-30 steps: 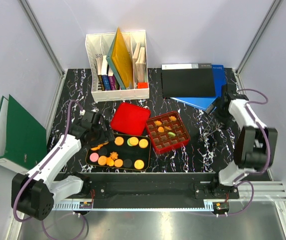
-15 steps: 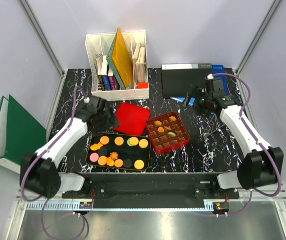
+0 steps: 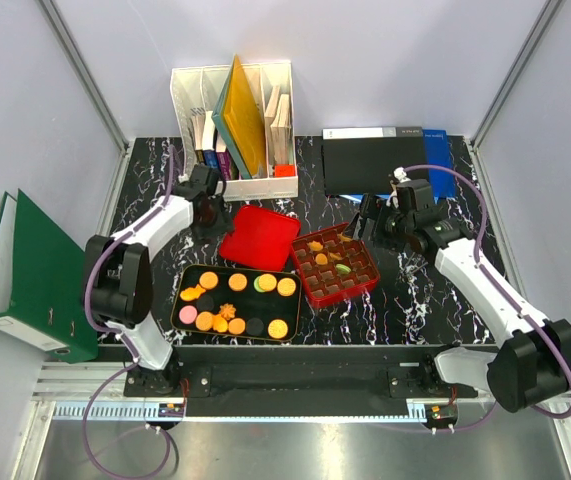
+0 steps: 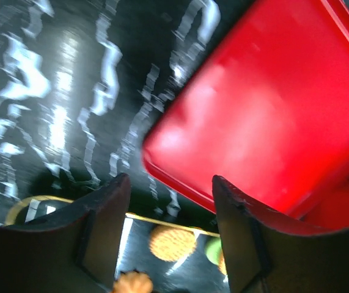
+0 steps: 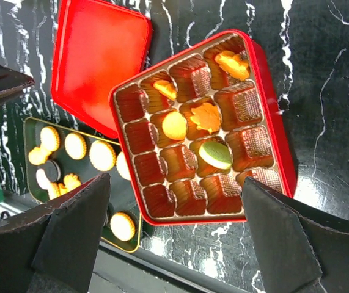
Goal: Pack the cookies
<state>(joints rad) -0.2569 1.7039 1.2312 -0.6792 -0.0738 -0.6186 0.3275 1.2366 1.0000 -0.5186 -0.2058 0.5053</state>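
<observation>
Most cookies [image 3: 237, 282] lie on the black tray [image 3: 177, 318], five in the red tin [image 3: 310, 298]. Both grippers hang empty, left gripper [image 4: 171, 183] half-spread by the lid [image 4: 266, 110], right gripper [image 5: 174, 183] wide over the tin. Either should pinch one cookie squarely.

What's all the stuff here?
table: one, black marbled, under everything
tray: one, black, front left
cookies: many on tray, five in tin; orange, yellow, green, pink, black
tin: one, red, gridded, centre right
lid: one, red, behind the tray
file box: one, white, holding books, back left
folders: two, black on blue, back right
binder: one, green, off the table, left
left gripper: one, black, open, by the lid
right gripper: one, black, open, near the tin
</observation>
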